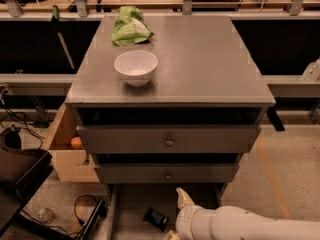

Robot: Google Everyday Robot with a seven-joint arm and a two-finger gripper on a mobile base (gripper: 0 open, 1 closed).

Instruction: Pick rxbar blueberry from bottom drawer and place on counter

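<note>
The rxbar blueberry (pixel 156 218), a small dark bar with white lettering, lies flat on the grey floor of the open bottom drawer (pixel 131 203). My gripper (pixel 182 202) is at the end of the white arm that reaches in from the lower right. It hangs over the drawer just right of the bar and is not touching it. The counter (pixel 205 59) is the wide grey top of the cabinet above.
A white bowl (pixel 136 67) and a green snack bag (pixel 129 26) sit on the counter's left side. Two shut knobbed drawers (pixel 169 141) are above the bottom drawer. A wooden box (pixel 67 156) with an orange ball (pixel 76 143) stands at the left. Cables lie on the floor.
</note>
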